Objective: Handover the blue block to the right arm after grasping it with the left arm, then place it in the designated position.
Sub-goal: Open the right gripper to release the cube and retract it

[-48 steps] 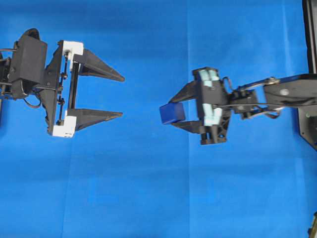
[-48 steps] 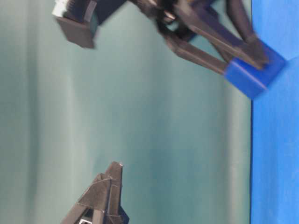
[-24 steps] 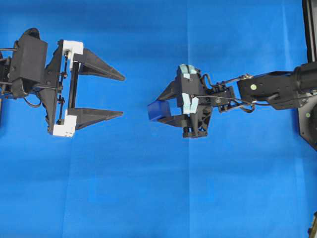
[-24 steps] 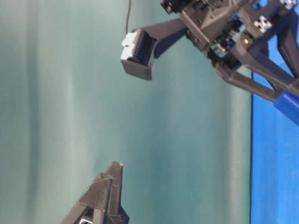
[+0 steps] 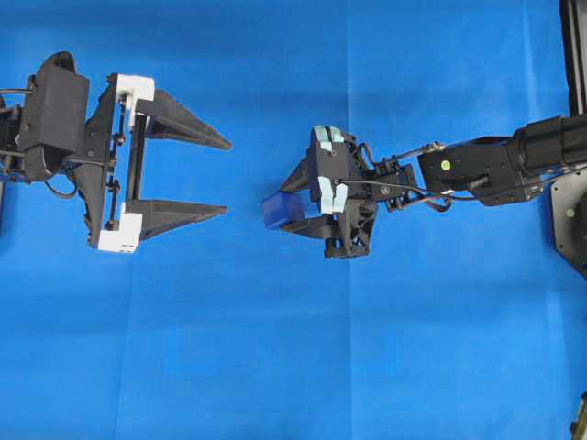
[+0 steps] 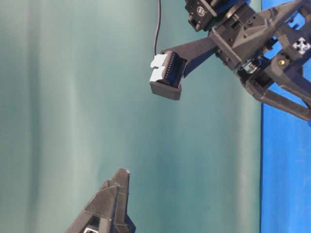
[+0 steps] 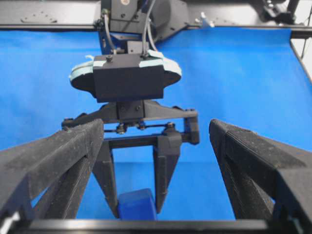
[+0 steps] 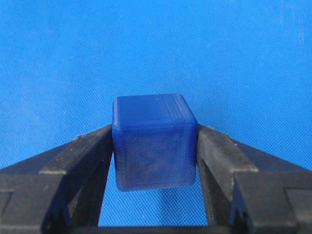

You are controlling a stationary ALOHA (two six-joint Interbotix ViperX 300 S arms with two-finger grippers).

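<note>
You are looking at a flat worktop covered edge to edge by a bright blue cloth (image 5: 275, 367). The cloth lies smooth, with faint fold creases crossing it in straight lines, one running top to bottom right of centre in the overhead view. Along the right edge of that view, a black base plate (image 5: 570, 220) sits on the worktop. From table level, the cloth shows as a blue band at the right.
</note>
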